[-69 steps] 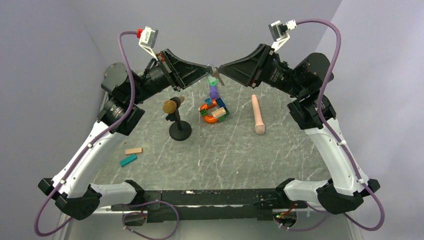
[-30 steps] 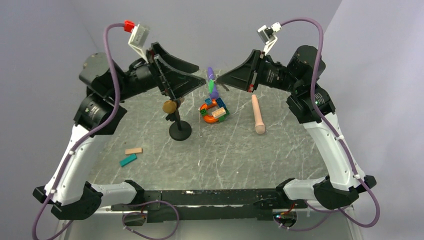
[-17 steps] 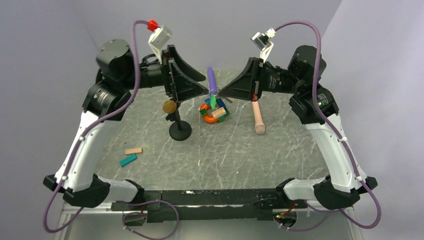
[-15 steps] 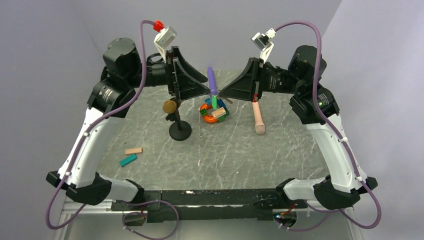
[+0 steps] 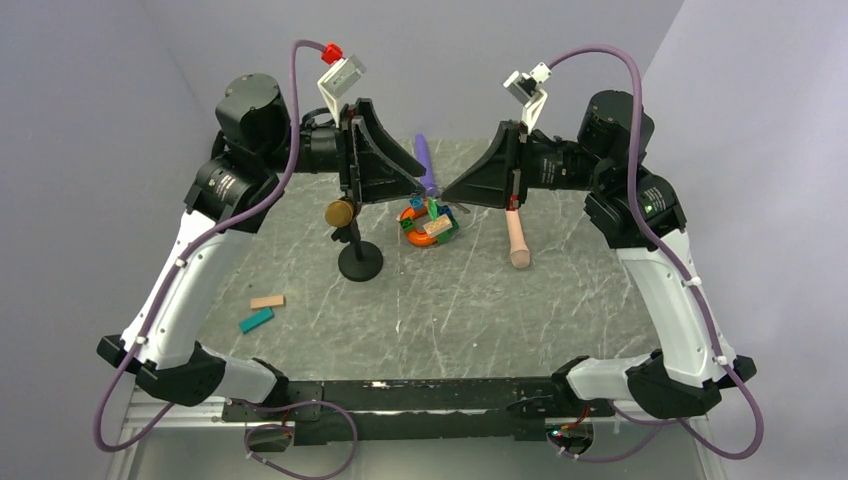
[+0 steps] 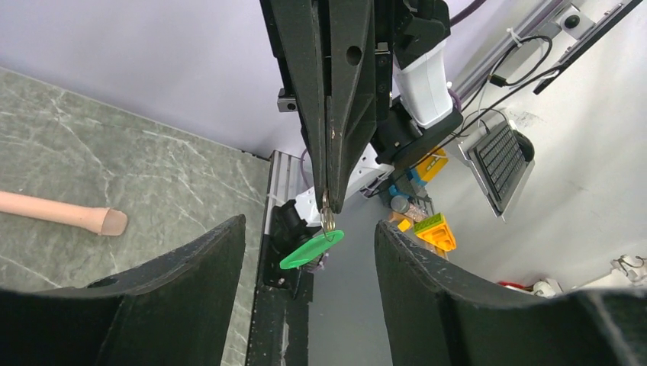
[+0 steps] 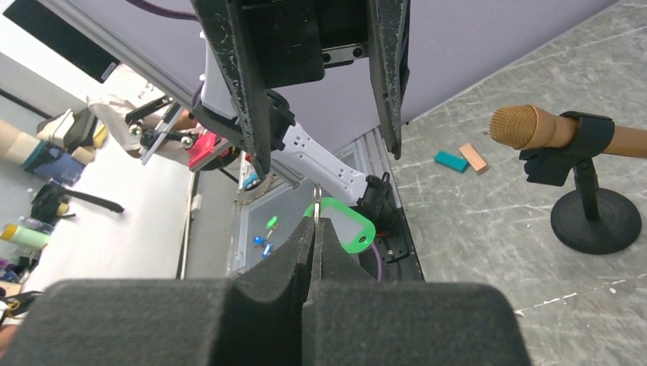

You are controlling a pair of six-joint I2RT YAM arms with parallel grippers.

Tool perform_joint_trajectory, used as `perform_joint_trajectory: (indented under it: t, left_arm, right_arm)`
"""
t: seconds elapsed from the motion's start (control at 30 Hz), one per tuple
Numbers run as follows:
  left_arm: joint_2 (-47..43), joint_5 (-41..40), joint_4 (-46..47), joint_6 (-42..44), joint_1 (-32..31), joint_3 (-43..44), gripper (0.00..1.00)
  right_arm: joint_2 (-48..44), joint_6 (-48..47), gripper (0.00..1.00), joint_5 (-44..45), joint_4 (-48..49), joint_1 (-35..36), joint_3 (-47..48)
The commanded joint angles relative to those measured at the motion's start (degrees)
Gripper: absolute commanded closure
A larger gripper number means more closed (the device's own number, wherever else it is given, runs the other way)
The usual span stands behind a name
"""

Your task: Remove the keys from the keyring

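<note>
Both arms are up off the grey marbled desk. Their tips meet nose to nose above a heap of coloured toy blocks with an orange ring.

Right tool: fingers pressed together, pinching the thin silvery wire keyring. The ring juts out from the pinched tips. The small flat bright-green key is attached to the ring, tilted, in the air and clear of the desk.

Left tool: fingers spread wide, holding nothing. The ring and key sit in the gap between them. Neither wrist view shows contact with either finger.

Elsewhere on the desk:
- A gold-headed microphone on a black round-footed stand, left of the heap.
- A pale pink wooden peg, lying to the right of the heap.
- A purple rod, behind the tool tips.
- A teal rectangular block and a tan block, close together near the left arm and well apart from the heap.
</note>
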Motion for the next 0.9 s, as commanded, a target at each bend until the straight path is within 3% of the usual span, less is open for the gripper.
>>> perform_joint_trajectory:
  t: [0.0, 0.47, 0.87]
  left_arm:
    - [0.9, 1.6, 0.5, 0.1, -0.8, 1.6, 0.35]
    - [3.1, -0.7, -3.5, 3.5, -3.9, 4.0, 0.49]
    - [3.3, -1.4, -6.0, 5.1, -4.0, 5.3, 0.49]
  right_arm:
    - [-0.1, -2.1, 1.00, 0.3, -1.4, -0.2, 2.6]
    - [0.9, -3.5, 1.00, 0.7, -3.6, -0.1, 3.8]
    - [0.4, -4.7, 1.00, 2.1, -5.5, -0.2, 3.9]
